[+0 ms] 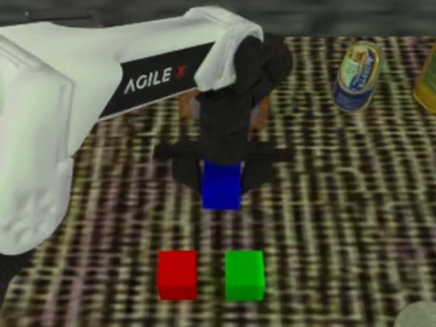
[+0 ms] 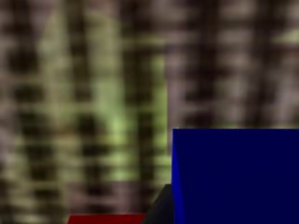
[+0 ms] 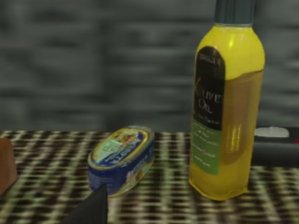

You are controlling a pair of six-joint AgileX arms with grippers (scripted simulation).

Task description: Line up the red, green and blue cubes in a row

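Red cube (image 1: pixel 177 274): front of the tabletop (image 1: pixel 340 218), just left of the green cube.
Left hand (image 1: pixel 221 178): over the tabletop's middle, fingers pinching the blue cube.
Blue cube (image 1: pixel 221 185): behind the red-green pair.
Green cube (image 1: pixel 244 274): front, beside the red cube.
Tin (image 1: pixel 356 76): far right.
Oil bottle (image 3: pixel 226 107): beside the tin.

The blue cube (image 1: pixel 221 185) is a deep blue matte block held between the fingers of my left gripper (image 1: pixel 221 165), above the woven table near its middle; my left wrist view shows it close up, filling one corner. The red cube (image 1: pixel 177 274) and the green cube (image 1: pixel 244 274) sit flat on the table nearer the front edge, side by side with a gap between them, red on the left.
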